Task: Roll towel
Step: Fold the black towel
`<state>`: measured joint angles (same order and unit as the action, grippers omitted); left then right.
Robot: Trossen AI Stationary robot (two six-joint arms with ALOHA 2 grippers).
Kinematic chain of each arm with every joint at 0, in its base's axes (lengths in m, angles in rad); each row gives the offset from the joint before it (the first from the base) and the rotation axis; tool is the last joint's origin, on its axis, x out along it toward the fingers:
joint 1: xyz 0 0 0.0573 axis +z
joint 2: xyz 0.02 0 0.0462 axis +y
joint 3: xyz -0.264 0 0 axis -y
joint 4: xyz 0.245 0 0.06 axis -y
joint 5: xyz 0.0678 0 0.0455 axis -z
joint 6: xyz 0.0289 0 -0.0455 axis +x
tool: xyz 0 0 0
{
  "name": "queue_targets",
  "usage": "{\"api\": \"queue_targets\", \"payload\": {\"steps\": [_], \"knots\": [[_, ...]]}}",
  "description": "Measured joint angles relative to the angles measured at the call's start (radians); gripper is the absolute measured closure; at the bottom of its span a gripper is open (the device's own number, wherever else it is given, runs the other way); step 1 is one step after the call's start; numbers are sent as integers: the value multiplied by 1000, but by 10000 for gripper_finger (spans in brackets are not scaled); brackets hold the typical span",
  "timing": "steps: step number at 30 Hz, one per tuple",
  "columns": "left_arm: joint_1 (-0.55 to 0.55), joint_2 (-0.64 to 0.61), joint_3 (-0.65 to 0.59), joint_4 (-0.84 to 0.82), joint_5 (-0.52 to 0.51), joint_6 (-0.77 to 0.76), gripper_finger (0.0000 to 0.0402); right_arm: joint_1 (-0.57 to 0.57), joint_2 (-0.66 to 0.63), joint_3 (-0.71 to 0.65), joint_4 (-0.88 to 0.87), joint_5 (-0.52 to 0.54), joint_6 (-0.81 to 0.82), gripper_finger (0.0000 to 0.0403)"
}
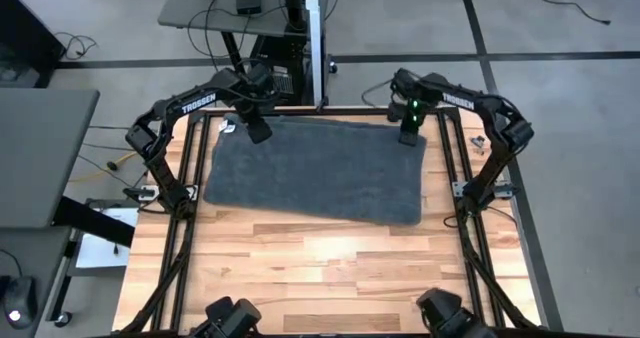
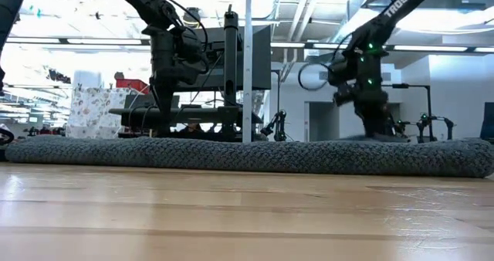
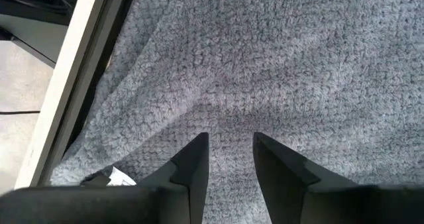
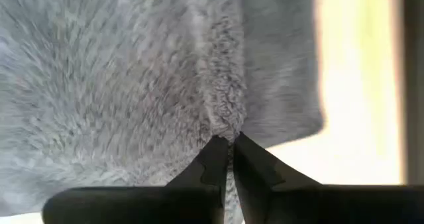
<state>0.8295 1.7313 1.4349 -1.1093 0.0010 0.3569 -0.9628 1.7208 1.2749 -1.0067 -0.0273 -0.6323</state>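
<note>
Bare wooden desk (image 1: pixel 320 273) fills the lower half of the high view, nearest the camera end, with nothing on it. Beyond it, across the upper middle of that frame, the towel (image 1: pixel 318 168) lies folded over in layers and unrolled, a broad dark grey rectangle set slightly askew, its far edge along the top rim of the desk. In the low view it shows as one long, low band (image 2: pixel 247 154) from left to right with a thick, rounded fold all along it. But the rolling proper has not begun; only the taking hold of the far edge is under way.

At the upper right of the high view the right gripper (image 1: pixel 408 136) is down on the towel's far right corner. Its wrist view shows the fingers (image 4: pixel 213 163) pinched together on a raised ridge of cloth, so that corner looks caught.

At the upper left the left gripper (image 1: pixel 258 130) is over the far left corner. Its fingers (image 3: pixel 195 164) stand partly apart, tips clear above the pile, with flat cloth below them and nothing visibly pinched; the small white tag (image 3: pixel 122 177) lies just beside them.

Left to do, as I judge it: secure the left corner, then turn the far edge over and roll it toward the bare end.
</note>
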Motion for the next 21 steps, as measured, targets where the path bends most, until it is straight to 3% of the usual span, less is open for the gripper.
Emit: {"api": "queue_targets", "payload": {"steps": [4,11,15,21], "knots": [[0,0,0,0,-13,1,301,-63,15,51,63,0,46,401],[0,0,0,0,-22,5,301,-94,115,39,13,-3,153,393],[0,0,0,-5,-27,5,301,-109,112,40,46,2,221,346],[0,0,0,-7,-27,5,301,-140,90,106,55,-1,323,239]]}}
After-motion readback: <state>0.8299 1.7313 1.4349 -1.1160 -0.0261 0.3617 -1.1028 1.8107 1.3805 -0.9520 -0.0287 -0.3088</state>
